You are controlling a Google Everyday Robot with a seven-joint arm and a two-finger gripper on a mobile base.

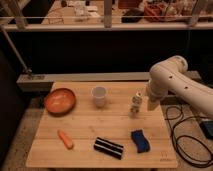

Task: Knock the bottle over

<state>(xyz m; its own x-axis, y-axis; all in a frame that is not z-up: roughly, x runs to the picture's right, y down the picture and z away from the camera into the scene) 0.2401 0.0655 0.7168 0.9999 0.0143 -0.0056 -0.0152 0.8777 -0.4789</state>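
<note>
The bottle [135, 104] is small, slim and translucent with a pale cap. It stands upright on the wooden table [85, 130], right of the white cup [99, 96]. My gripper [150, 104] hangs from the white arm [172, 80] just right of the bottle, well above the bottle's height.
An orange bowl [60, 100] sits at the table's back left. A carrot [65, 139] lies at the front left. A black striped object [109, 147] and a blue sponge [140, 140] lie near the front edge. Cables [187, 135] trail on the floor at right.
</note>
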